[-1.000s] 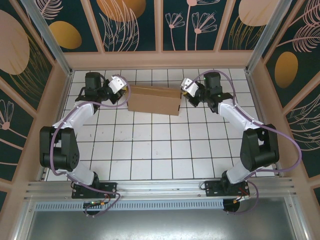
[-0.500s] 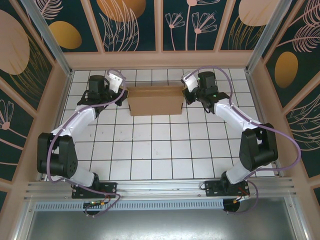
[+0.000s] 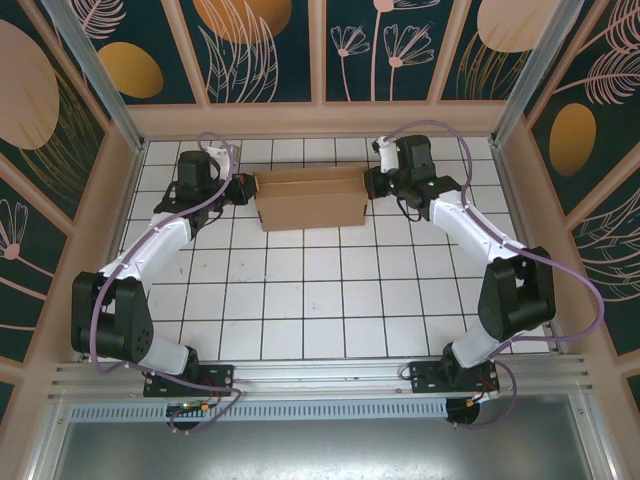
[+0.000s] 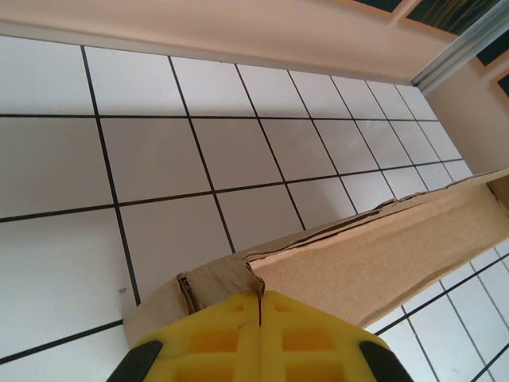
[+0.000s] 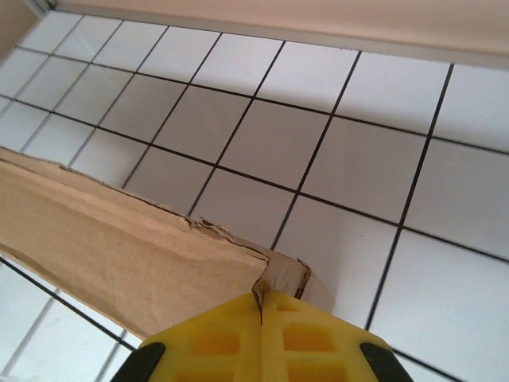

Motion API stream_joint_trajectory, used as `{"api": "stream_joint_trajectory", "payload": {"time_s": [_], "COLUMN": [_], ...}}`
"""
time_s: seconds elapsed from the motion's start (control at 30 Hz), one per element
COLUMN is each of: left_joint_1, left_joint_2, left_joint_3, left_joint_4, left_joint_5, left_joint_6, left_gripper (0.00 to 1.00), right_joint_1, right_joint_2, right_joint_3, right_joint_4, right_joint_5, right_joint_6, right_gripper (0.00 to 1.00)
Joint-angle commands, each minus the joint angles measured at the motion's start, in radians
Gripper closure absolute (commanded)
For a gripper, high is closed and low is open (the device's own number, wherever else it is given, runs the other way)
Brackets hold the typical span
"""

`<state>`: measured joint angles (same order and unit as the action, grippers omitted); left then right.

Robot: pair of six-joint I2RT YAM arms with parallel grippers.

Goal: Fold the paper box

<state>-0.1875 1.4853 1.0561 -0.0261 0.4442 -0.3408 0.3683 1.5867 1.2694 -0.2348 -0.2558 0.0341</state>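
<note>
Partly cropped — yellow pads, paper box pinched

Pretty much the whole middle of the overhead shot is a white tiled floor with thin black grout lines. A plain peach-coloured low wall boxes it in along the top and both sides. Behind that are dark teal panels printed with orange blobs and pale leaf outlines, plus a slanted silver metal post upper left and another upper right. Along the bottom there's a silver aluminium rail, a perforated grey strip and a flat grey metal sheet.
</note>
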Motion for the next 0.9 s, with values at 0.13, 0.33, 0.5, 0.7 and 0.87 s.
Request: {"api": "stream_joint_trajectory", "payload": {"time_s": [0.13, 0.33, 0.5, 0.7, 0.87], "left_joint_1": [-0.032, -0.032, -0.033, -0.033, -0.033], "left_joint_2": [-0.022, -0.015, -0.030, -0.053, -0.082], "left_joint_3": [0.038, 0.061, 0.062, 0.052, 0.019], "left_joint_4": [-0.014, -0.066, -0.084, -0.106, -0.105], "left_joint_5": [0.061, 0.040, 0.030, 0.006, -0.017], "left_joint_6": [-0.059, 0.009, 0.045, 0.065, 0.083], "left_gripper": [1.00, 1.00, 1.00, 1.00, 1.00], "right_joint_1": [0.007, -0.008, -0.008, -0.003, 0.014], "right_joint_2": [0.000, 0.015, 0.002, -0.025, -0.060], "right_joint_3": [0.057, 0.069, 0.042, -0.010, -0.078], "right_joint_4": [-0.032, -0.070, -0.075, -0.050, -0.003], "right_joint_5": [-0.128, -0.125, -0.073, -0.043, 0.007], "right_joint_6": [0.169, 0.155, 0.108, 0.093, 0.051], "right_gripper": [1.00, 1.00, 1.00, 1.00, 1.00]}}
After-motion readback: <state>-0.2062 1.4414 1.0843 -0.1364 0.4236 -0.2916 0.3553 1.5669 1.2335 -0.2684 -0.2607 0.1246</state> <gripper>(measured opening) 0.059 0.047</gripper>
